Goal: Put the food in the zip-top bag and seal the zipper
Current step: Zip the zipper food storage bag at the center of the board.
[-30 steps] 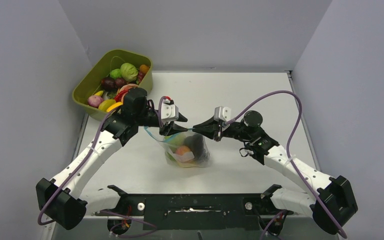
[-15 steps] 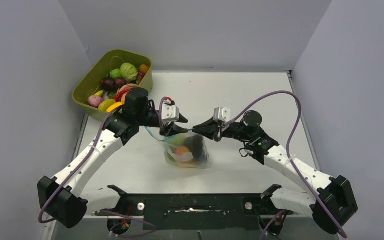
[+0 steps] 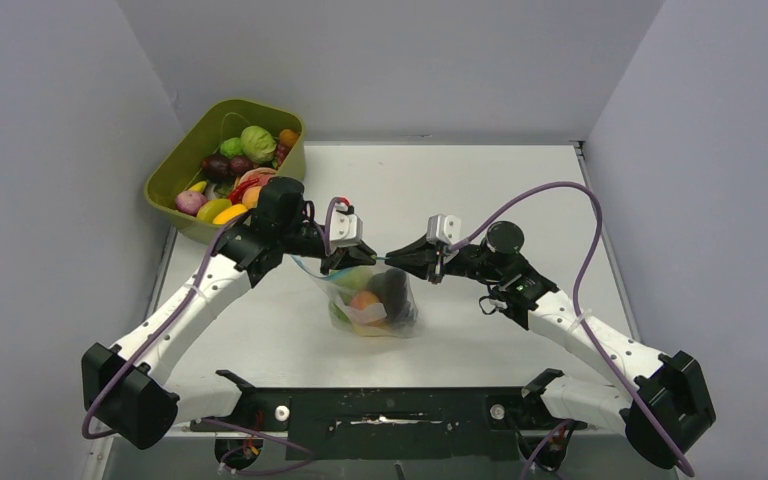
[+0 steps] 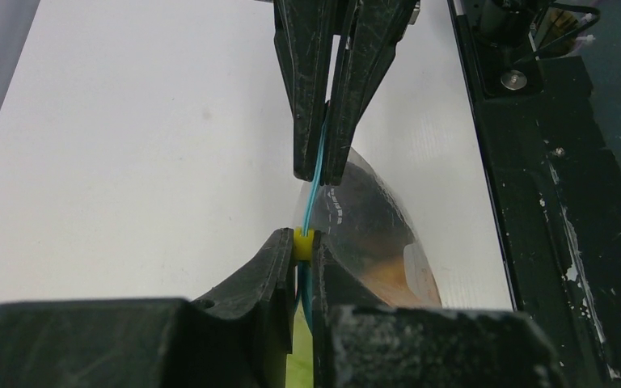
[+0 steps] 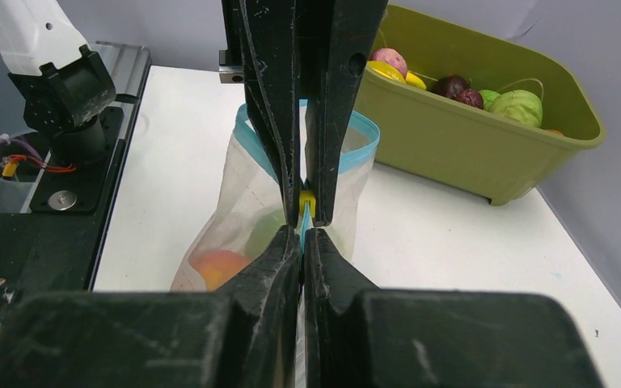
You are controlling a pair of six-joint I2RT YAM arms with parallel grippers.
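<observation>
On zipper (image 4: 315,198): left end effector (image 4: 303,242), right end effector (image 5: 302,234) clamped tight.

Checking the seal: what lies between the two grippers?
A short stretch of the zipper, pinched by left gripper and right gripper; left wrist view shows it.

The zip-top bag (image 3: 398,312) is clear glossy plastic, the table (image 3: 480,180) matt white.

No readable text, label or number anywhere (neither on the zip-top bag (image 3: 402,312) nor the green tub (image 3: 298,160))
</observation>
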